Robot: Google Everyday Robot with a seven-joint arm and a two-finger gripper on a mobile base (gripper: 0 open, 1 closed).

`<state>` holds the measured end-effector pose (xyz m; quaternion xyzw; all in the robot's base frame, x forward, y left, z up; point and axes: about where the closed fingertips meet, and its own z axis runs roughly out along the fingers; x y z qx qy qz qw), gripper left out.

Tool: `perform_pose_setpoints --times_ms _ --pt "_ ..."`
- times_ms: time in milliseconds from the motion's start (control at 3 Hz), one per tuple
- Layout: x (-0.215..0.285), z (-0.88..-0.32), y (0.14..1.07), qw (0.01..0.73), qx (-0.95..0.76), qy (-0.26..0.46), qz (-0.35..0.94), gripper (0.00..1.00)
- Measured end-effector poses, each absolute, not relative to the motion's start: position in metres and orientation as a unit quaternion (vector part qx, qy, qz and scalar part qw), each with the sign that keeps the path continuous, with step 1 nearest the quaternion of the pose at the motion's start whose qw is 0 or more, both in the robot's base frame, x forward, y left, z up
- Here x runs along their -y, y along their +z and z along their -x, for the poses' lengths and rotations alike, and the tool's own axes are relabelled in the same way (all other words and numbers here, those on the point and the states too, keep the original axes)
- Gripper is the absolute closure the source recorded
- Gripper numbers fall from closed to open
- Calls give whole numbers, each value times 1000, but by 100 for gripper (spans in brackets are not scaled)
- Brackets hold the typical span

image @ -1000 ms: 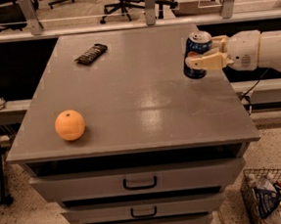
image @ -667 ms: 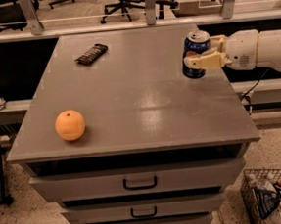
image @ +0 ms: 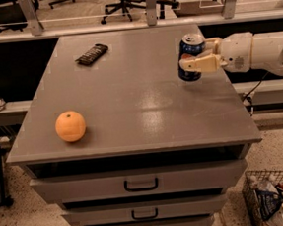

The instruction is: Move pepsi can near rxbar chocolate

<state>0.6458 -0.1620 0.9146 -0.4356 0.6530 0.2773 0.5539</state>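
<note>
The pepsi can (image: 189,49), dark blue with a silver top, stands upright near the right edge of the grey cabinet top (image: 135,95). My gripper (image: 196,56) comes in from the right on a white arm and is shut on the can, with tan fingers (image: 202,64) wrapped around its body. The rxbar chocolate (image: 92,54), a flat dark bar, lies at the far left of the top, well away from the can.
An orange (image: 70,126) sits near the front left corner. The cabinet has several drawers (image: 140,183) below. A wire basket of packets (image: 275,200) stands on the floor at the lower right. Office chairs stand behind a railing at the back.
The gripper and the can have shifted slightly left. The bar and the orange have not moved.
</note>
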Motion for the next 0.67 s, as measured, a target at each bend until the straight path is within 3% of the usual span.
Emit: perform_pose_setpoints --times_ms 667 --pt "59 -662 908 559 -608 316 467 100"
